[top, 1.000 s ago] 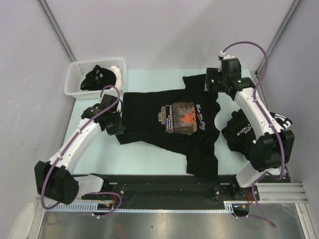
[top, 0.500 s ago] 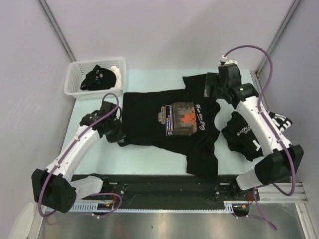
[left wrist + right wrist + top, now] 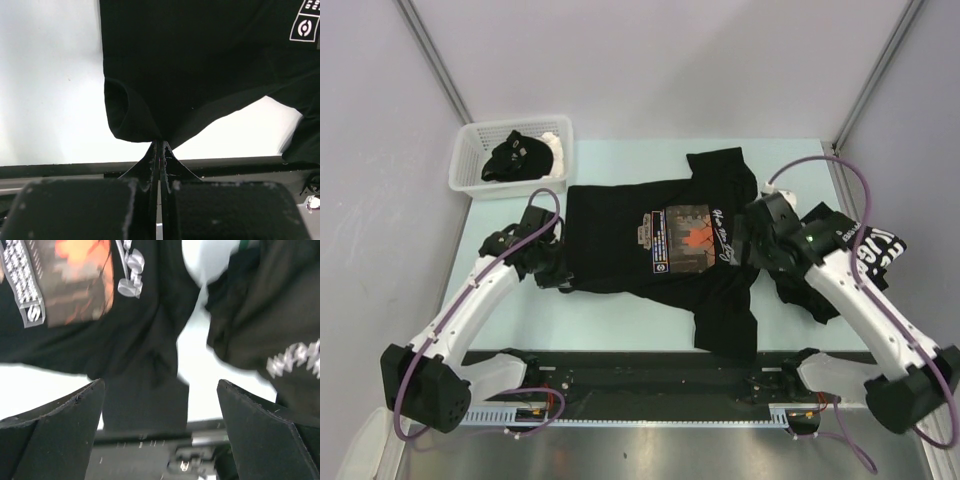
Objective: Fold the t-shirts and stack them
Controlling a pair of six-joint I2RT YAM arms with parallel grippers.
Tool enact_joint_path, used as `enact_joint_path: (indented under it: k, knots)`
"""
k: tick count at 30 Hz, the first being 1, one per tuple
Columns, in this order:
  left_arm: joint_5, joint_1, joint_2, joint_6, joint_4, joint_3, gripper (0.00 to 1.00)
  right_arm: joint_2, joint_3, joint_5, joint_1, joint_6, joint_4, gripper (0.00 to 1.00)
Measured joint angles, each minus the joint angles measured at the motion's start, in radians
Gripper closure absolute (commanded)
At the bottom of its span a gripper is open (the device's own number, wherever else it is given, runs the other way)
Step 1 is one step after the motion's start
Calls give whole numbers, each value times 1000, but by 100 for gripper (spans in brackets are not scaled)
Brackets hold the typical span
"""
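**Desk:** What's different from a second ago?

**Me:** My right gripper (image 3: pixel 752 240). It was over the far sleeve (image 3: pixel 720 170) of the printed t-shirt (image 3: pixel 670 250), at the back of the table (image 3: pixel 620 310). I have swung it toward me. It now hangs over the collar end of that shirt, by the gap between it and the lettered t-shirt (image 3: pixel 882 250).

**Desk:** Carrying anything?

**Me:** No. On the right wrist view the fingers stand wide apart with nothing between them, only cloth and bare table below. The far sleeve lies spread flat where it was.

**Desk:** And the left?

**Me:** No change. My left gripper (image 3: pixel 160 145) stays pinched tight on the near hem corner (image 3: pixel 130 120) of the printed shirt, and the cloth bunches into the tips.

**Desk:** Where does that leave the shirts?

**Me:** The printed one lies open, print up, mid-table, unfolded. The lettered one is crumpled at the right edge, partly under my right arm. A dark garment (image 3: pixel 515 155) sits in the basket (image 3: pixel 470 170) at the far left. I can't tell whether it's a shirt.

**Desk:** So what does the move mean?

**Me:** I judge the right hand is done at the far side. It looks headed for the near sleeve (image 3: pixel 725 320) or shoulder, to match the left's hold so the near edge can go over together. Folding hasn't begun, and stacking comes well after that.
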Motion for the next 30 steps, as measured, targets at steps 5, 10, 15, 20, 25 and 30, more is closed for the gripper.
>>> enact_joint_path:
  k: [5, 10, 15, 20, 25, 30]
  knots:
    - [5, -17, -12, 5, 7, -13, 100, -145, -53, 1, 145, 159, -106, 0]
    - [12, -30, -13, 16, 10, -20, 100, -269, -151, 31, 352, 372, -160, 0]
    - [17, -48, -28, 16, 14, -29, 100, -375, -250, 106, 636, 657, -250, 0]
    - [21, -64, -52, 17, 14, -32, 100, -282, -317, 173, 799, 841, -298, 0]
    - [21, -71, -74, 16, 10, -32, 100, -148, -374, 207, 816, 892, -262, 0]
    - [21, -75, -101, 16, -1, -37, 100, -119, -404, 222, 767, 846, -189, 0]
